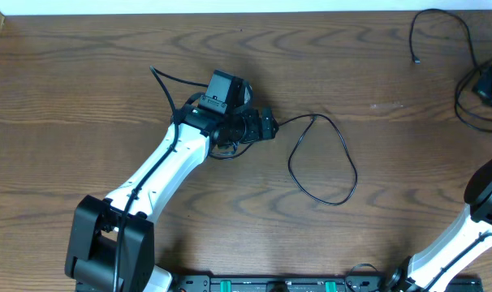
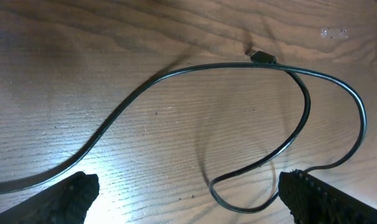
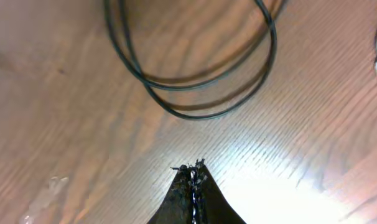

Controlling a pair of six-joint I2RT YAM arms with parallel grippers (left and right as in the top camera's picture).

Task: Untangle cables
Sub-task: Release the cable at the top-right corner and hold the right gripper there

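Jaws of the left gripper [image 2: 187,190] stand spread wide, empty, above a black cable [image 1: 291,165] whose loop lies just to its right, long axis running far-to-near. More cables [image 1: 459,101] lie far right. The right gripper [image 3: 191,171] is clenched, empty.

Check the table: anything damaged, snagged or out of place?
No damage visible. One thin black cable lies alone mid-table, looped across itself near its plug; the other cords sit bunched at the wooden table's far right edge.
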